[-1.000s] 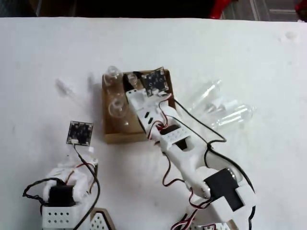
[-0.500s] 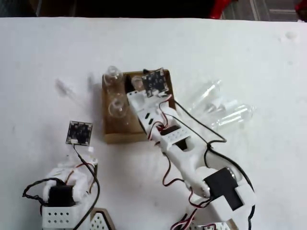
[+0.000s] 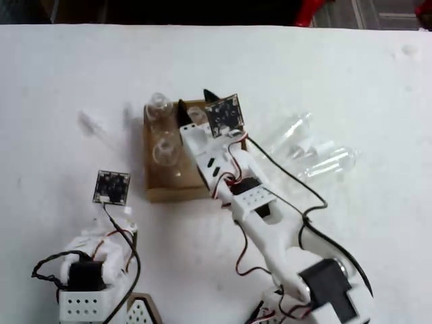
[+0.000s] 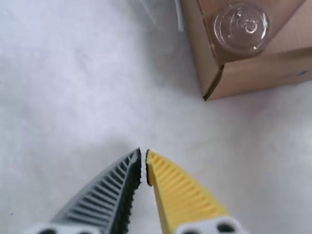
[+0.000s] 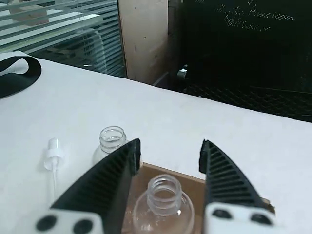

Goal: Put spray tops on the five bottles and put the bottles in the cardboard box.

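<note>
**Spray tops wait as the arm works over the box.** The right gripper [image 3: 195,102] hung wide open over the cardboard box [image 3: 174,194]. Its black jaws stood either side of an uncapped clear bottle [image 5: 163,200] inside the box, with a gap on both sides. A second open-necked bottle [image 3: 165,152] stood in the box at 7 o'clock of the first. A third [image 3: 158,102], also topless, appeared to stand in the box's 11 o'clock corner. More clear bottles [image 3: 331,162] lay clustered at the box's 3 o'clock; whether any carried a top could not be told. A loose spray top [image 5: 52,152] lay at the box's 9 o'clock. The left gripper [image 4: 144,156], jaws pressed together and empty, sat over bare table at the box's 7 o'clock. The job looked barely begun: no standing bottle wore a spray top, and only three were boxed.
</note>
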`<state>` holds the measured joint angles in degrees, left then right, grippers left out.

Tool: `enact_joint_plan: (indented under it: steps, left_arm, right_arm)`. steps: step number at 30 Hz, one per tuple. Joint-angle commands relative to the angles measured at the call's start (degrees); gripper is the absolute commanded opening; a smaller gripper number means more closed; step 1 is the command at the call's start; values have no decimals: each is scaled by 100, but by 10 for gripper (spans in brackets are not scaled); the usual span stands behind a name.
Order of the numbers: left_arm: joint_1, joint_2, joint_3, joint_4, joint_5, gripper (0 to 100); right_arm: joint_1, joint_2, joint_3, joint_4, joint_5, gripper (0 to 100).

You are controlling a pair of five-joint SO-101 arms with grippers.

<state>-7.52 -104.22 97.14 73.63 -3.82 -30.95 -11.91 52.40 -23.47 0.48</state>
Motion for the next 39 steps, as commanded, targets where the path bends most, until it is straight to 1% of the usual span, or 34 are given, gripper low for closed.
enact_joint_plan:
  steps: [1,5,8,11,13,15,19,22,25,27,29,32,35,39]
  left_arm:
    - [-48,-57,-18,9,79,23]
    - [-48,-57,-18,9,79,23]
    - [-57,-57,-18,9,79,23]
    - [-57,-57,-18,9,79,23]
    - [-57,-57,-18,9,79,23]
    - [-57,-57,-18,9,79,23]
    - [-57,-57,-18,9,79,23]
    - [-57,-57,-18,9,79,23]
    - [-57,-57,-18,9,79,23]
    - [-57,-57,-18,9,79,23]
    - [-57,-57,-18,9,79,23]
    - [-57,-57,-18,9,79,23]
    - [-48,-57,-18,0,79,23]
    - [-48,-57,-18,0,79,23]
  right_arm:
    - [84,-602,-334,549,-53,176]
    - [233,-1270,-677,1297,-62,176]
    - [514,-1859,-941,2413,-26,176]
    - [1174,-2387,-1160,3433,-18,176]
    - [1886,-2703,-1248,3873,9,176]
    - [2651,-2967,-1240,4180,334,176]
    - [3873,-3257,-1125,4892,1477,176]
    - [4382,-3327,-774,4980,2110,176]
    - [4681,-3292,-501,4980,2435,176]
    - [4769,-3257,-484,5024,2330,174]
    - [4778,-3257,-510,5156,1934,176]
    - [4541,-3160,-826,5684,1433,176]
    - [4163,-2510,-1670,6466,1037,176]
    - [3916,-919,-3297,7495,70,176]
